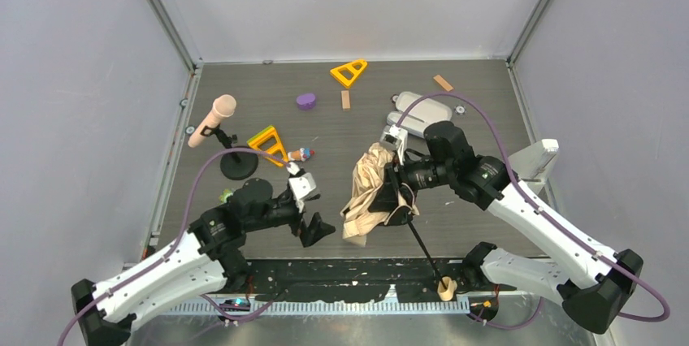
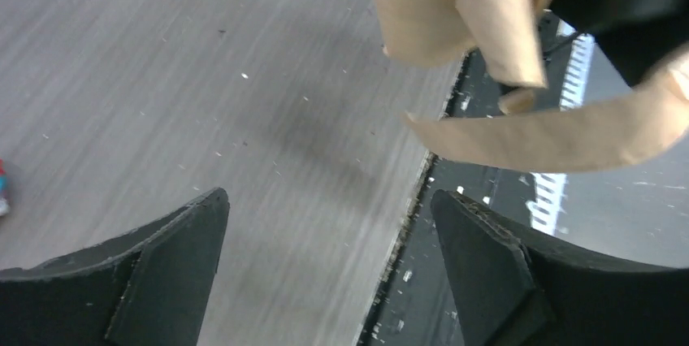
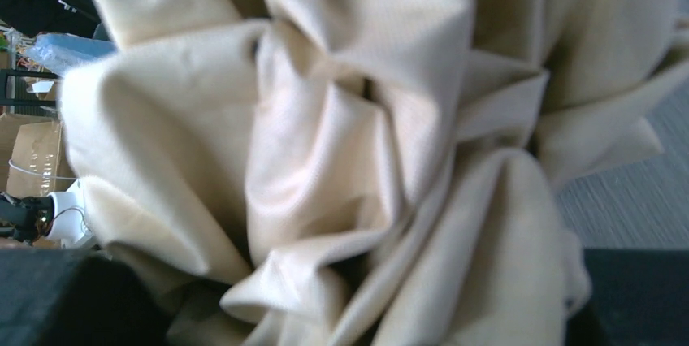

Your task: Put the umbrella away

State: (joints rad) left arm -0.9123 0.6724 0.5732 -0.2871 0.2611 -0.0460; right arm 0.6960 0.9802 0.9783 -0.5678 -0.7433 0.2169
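the right gripper [image 1: 400, 200] pinches the bunched beige canopy of the umbrella [image 1: 367, 188] over the near half of the grey table [image 1: 341, 131], its black shaft slanting to the tan handle [image 1: 445, 287] at the near edge. the left gripper [image 1: 318, 231] hangs just beside the fabric, fingers [image 2: 175, 261] spread wide.

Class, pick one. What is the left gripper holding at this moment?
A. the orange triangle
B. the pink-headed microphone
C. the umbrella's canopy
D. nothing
D: in the left wrist view, the left gripper stands open over the table, with the umbrella hanging beyond its fingertips.
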